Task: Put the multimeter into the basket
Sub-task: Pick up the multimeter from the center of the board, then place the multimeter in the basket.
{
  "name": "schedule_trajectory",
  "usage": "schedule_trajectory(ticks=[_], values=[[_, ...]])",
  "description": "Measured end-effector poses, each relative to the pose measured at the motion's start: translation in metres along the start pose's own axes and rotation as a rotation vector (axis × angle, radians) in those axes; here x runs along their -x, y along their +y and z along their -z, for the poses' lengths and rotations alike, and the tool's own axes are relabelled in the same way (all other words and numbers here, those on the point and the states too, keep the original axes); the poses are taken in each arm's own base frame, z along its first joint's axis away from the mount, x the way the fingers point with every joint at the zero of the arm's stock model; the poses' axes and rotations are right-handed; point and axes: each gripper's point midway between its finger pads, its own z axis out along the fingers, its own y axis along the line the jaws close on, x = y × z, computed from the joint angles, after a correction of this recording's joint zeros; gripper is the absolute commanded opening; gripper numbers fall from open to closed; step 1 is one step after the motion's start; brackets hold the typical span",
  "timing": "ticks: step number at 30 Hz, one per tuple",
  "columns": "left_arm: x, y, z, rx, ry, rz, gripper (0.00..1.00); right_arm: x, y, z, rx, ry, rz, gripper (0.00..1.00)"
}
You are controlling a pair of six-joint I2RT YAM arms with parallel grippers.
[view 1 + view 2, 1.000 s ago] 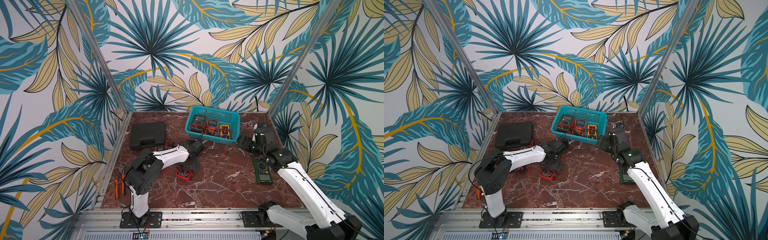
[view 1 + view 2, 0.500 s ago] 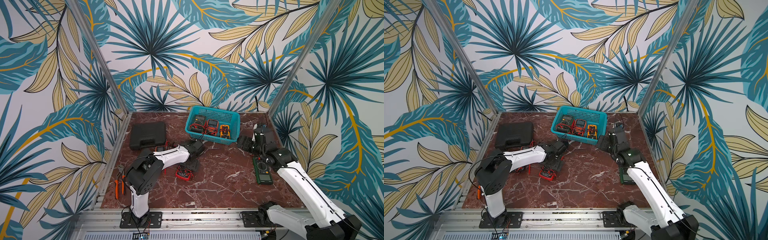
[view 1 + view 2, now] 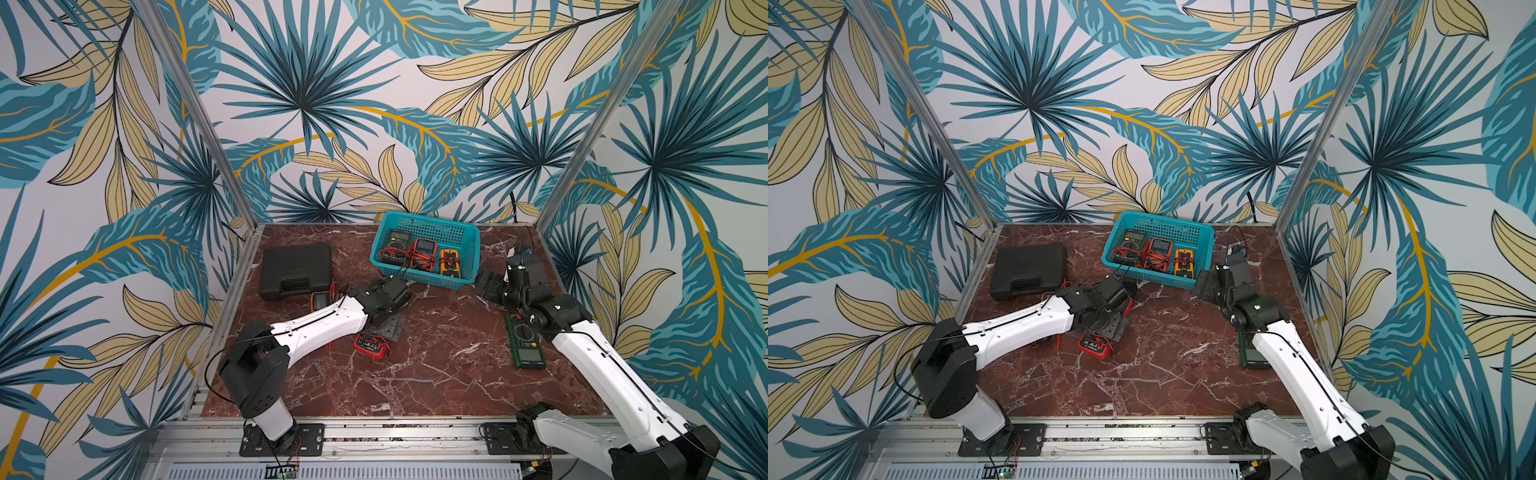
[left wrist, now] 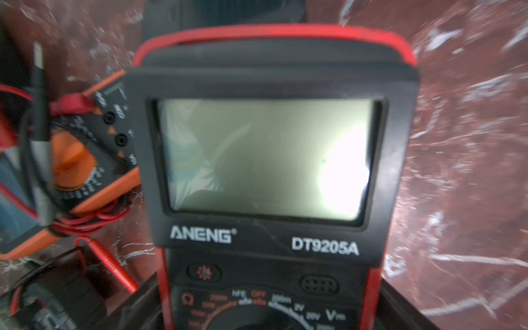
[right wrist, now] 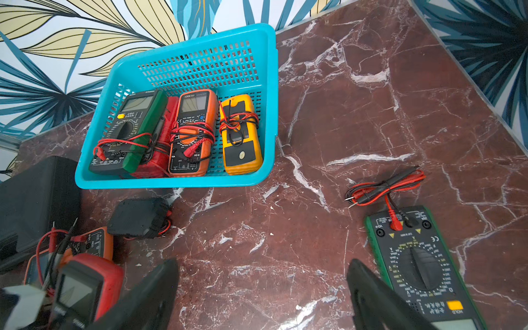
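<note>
Clamping the red multimeter just below frame centre with the left gripper, holding the right gripper wide open, empty.

A: What sort of place was it?
B: A robot lab cell. The left arm and right arm were bolted to an aluminium rail; leaf-print panels walled a marble-look tabletop on three sides.
A: Anything else?
B: Several multimeters lay in a teal basket.

Leaf-print walls, alu posts, red marble tabletop.
</note>
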Motion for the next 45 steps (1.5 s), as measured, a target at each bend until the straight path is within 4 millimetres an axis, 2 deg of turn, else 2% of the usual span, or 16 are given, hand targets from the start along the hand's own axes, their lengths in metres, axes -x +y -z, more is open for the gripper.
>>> schedule_trajectory(ticks=[4, 7, 11, 14, 17, 20, 26, 33, 40, 45], values=[[0.025, -0.005, 0.028, -0.037, -0.083, 0.009, 0.00, 0.002, -0.003, 0.001, -0.013, -0.012, -0.001, 0.95], [0.053, -0.011, 0.050, -0.063, -0.168, 0.010, 0.00, 0.003, -0.004, 0.001, -0.019, -0.018, -0.001, 0.96], [0.097, -0.019, 0.073, -0.082, -0.310, 0.005, 0.00, 0.004, -0.005, 0.002, -0.027, -0.023, -0.002, 0.96], [0.138, -0.029, 0.078, -0.087, -0.394, -0.001, 0.00, 0.004, -0.005, 0.002, -0.028, -0.024, -0.002, 0.96], [0.181, -0.037, 0.069, -0.084, -0.456, -0.004, 0.00, 0.004, -0.005, 0.002, -0.028, -0.024, -0.002, 0.96], [0.213, -0.040, 0.049, -0.073, -0.485, -0.003, 0.00, 0.005, -0.006, 0.002, -0.033, -0.027, -0.003, 0.97], [0.252, -0.036, 0.009, -0.056, -0.502, 0.011, 0.00, 0.006, -0.008, 0.002, -0.044, -0.034, -0.010, 0.97], [0.283, -0.036, -0.017, -0.073, -0.536, 0.038, 0.00, 0.007, -0.010, 0.004, -0.042, -0.055, -0.043, 0.96], [0.293, -0.043, -0.034, -0.084, -0.551, 0.041, 0.00, 0.001, -0.013, 0.001, -0.043, -0.056, -0.061, 0.97], [0.303, -0.047, -0.037, -0.087, -0.575, 0.046, 0.00, 0.003, -0.014, 0.001, -0.049, -0.066, -0.070, 1.00]])
